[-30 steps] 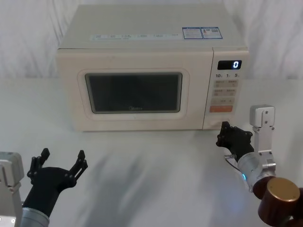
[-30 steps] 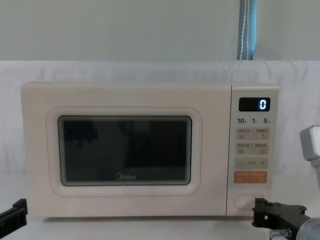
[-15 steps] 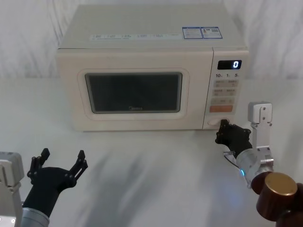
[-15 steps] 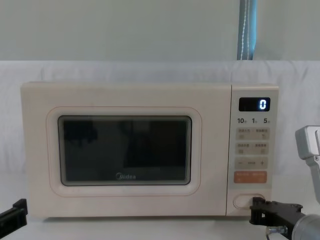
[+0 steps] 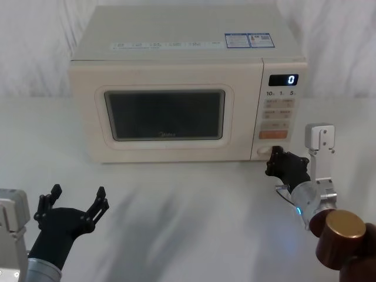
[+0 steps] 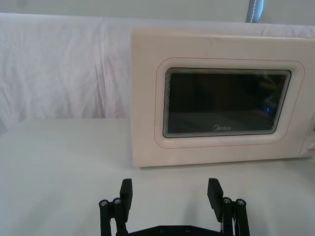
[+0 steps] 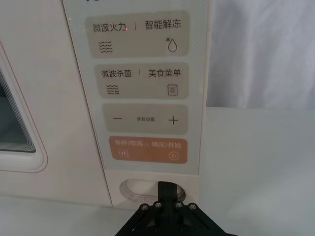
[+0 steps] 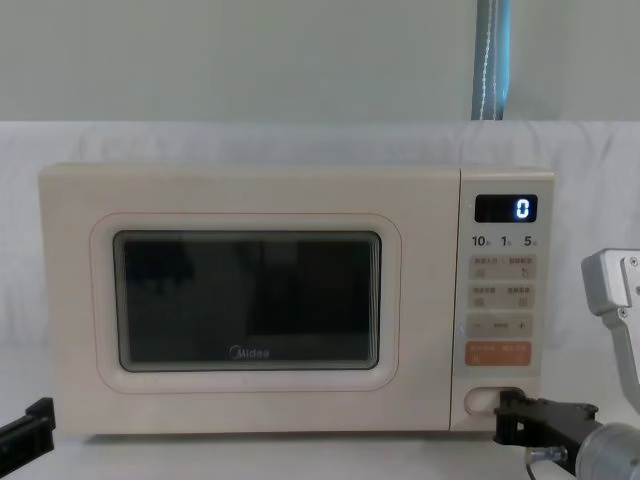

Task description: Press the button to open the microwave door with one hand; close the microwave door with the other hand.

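A white cloth-draped table (image 5: 188, 235) carries the cream microwave (image 5: 188, 82), and nothing stands between it and the robot but bare cloth, with more white drape hanging behind. The microwave door (image 8: 245, 300) fills the left and middle of the front, facing the robot squarely, long axis running left to right, its dark window (image 5: 165, 115) flush in the raised frame and the door lying flat against the body. To its right stands the narrow control panel (image 8: 503, 300), its display (image 8: 506, 208) reading 0, with the orange key (image 7: 148, 149) low on it. Below that key sits the button (image 7: 142, 189), a pale oval lying crosswise at the panel's bottom edge. The right gripper (image 7: 169, 189) is right up at it: in the right wrist view the closed black fingers come to 1 narrow tip laid over the right part of the oval, holding nothing, and the chest view puts that tip against the button's right end. Whether the tip presses in or merely touches, I cannot tell. The head view shows what the close shot hides, the arm reaching in from the lower right. The left gripper (image 6: 170, 194) waits low at the near left, well apart from the door, its 2 fingers (image 6: 126, 193) spread wide and empty, pointed toward the door.
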